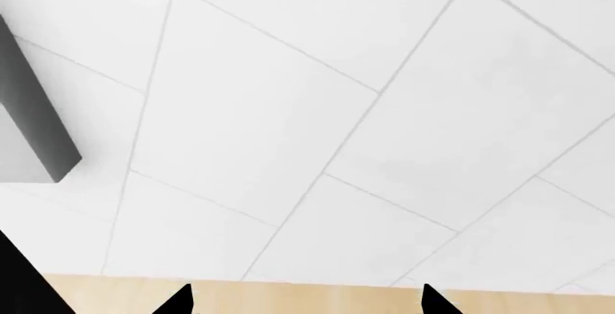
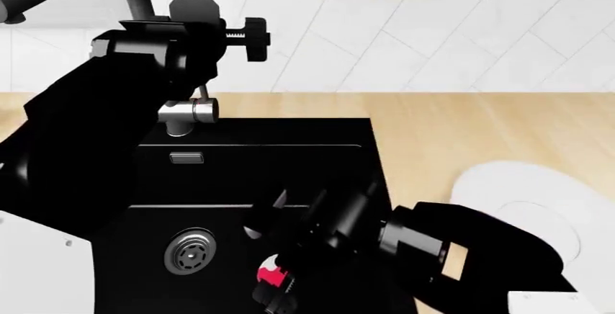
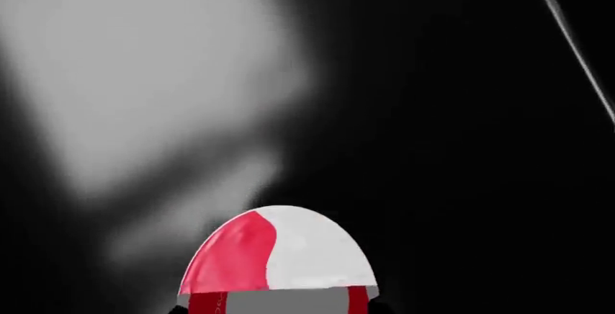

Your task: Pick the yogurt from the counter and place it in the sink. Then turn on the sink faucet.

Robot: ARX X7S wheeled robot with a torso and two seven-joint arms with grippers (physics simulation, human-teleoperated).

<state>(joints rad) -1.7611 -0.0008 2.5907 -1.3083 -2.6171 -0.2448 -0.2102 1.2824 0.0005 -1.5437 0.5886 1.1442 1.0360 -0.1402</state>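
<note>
Right, the sink (image 2: 346, 155) fills the middle of my head view, a big black basin sunk into the beige worktop (image 2: 461, 127), silver drain (image 2: 190, 253) down near me. My right arm reaches across from the plate (image 2: 519, 191) side, forearm low over the basin, right pincer (image 2: 274, 278) pointing down over the basin, beside that drain. It's clamped on the yogurt (image 3: 276, 253), which sits over the dark sink floor; whether it's touching down yet I can't tell. I judge this cup light, thin-walled and a bit slick, so a gentle squeeze across its sides below the round lid suits it, and I'd not crush it. My left arm is raised high at the back, left pincer (image 1: 302, 301) with tips spread apart, facing the white tiled wall (image 1: 336, 112). The faucet's (image 2: 187, 116) chrome base and side handle show just below that wrist.
</note>
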